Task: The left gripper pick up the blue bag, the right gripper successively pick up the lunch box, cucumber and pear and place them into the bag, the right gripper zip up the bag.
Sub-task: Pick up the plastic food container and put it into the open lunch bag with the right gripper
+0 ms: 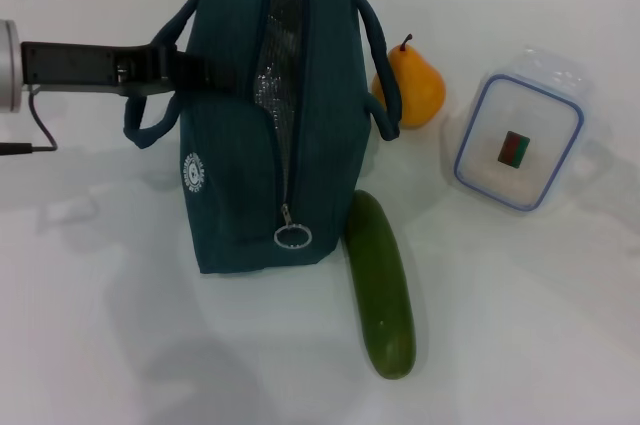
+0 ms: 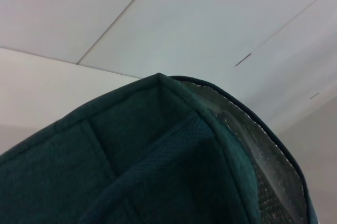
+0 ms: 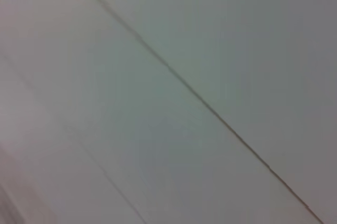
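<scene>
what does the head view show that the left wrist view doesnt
Only the head view shows the left gripper at the blue bag's left side by a handle, plus the pear, the lunch box, the cucumber, the ring zipper pull and the round white logo, all on the white table.

Only the left wrist view shows the bag's top corner close up against pale wall panels.

Both show the teal fabric and the silver foil lining in the unzipped opening. The right gripper appears in neither.

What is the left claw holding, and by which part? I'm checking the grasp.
The left claw reaches the blue bag at its upper side by the handle; a closed grip cannot be told.
</scene>
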Tool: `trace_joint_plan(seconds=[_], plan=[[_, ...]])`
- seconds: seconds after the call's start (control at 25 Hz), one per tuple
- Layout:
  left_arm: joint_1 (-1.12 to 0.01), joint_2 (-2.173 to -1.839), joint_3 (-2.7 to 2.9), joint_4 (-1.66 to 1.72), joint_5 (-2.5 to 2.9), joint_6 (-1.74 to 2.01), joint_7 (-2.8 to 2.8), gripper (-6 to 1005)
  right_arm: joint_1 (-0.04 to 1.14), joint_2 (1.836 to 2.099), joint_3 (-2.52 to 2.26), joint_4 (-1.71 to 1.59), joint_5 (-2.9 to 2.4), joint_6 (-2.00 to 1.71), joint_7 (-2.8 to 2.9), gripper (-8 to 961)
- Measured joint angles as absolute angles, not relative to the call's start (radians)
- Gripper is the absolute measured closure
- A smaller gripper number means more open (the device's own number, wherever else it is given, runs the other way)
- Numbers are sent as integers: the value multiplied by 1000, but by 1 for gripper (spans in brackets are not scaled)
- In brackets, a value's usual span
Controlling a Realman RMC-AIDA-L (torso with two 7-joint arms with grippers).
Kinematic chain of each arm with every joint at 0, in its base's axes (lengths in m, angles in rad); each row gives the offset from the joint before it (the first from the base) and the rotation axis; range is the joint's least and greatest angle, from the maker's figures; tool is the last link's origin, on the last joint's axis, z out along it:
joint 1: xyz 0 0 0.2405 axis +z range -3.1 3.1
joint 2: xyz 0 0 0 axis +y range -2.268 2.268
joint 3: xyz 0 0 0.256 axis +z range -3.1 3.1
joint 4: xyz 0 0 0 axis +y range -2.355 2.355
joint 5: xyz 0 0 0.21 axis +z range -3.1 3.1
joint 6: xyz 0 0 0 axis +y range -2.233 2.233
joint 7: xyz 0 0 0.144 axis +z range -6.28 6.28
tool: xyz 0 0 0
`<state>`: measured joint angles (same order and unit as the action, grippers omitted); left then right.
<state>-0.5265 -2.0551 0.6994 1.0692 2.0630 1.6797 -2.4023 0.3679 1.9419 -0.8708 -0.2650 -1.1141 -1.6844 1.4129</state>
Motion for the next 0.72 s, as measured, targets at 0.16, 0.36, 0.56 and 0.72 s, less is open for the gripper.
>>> trace_joint_plan(seconds=[0.16,0.36,0.56,0.72], plan=[[-528,-2055,699,1069,2063,1680,-2402,964,371,1950,-870,-329,-1185,-1615,1319,440],[-527,-2055,699,1069,2063,1679,-2402,964,404,1958,-870,-336,-1218,-1563,1275,276],[-526,-2058,699,1069,2063,1678,-2402,963,447,1970,-870,-337,-1263,-1525,1265,92],[-525,-2059,699,1069,2062,1678,-2402,963,478,1983,-870,-337,-1305,-1489,1263,79]])
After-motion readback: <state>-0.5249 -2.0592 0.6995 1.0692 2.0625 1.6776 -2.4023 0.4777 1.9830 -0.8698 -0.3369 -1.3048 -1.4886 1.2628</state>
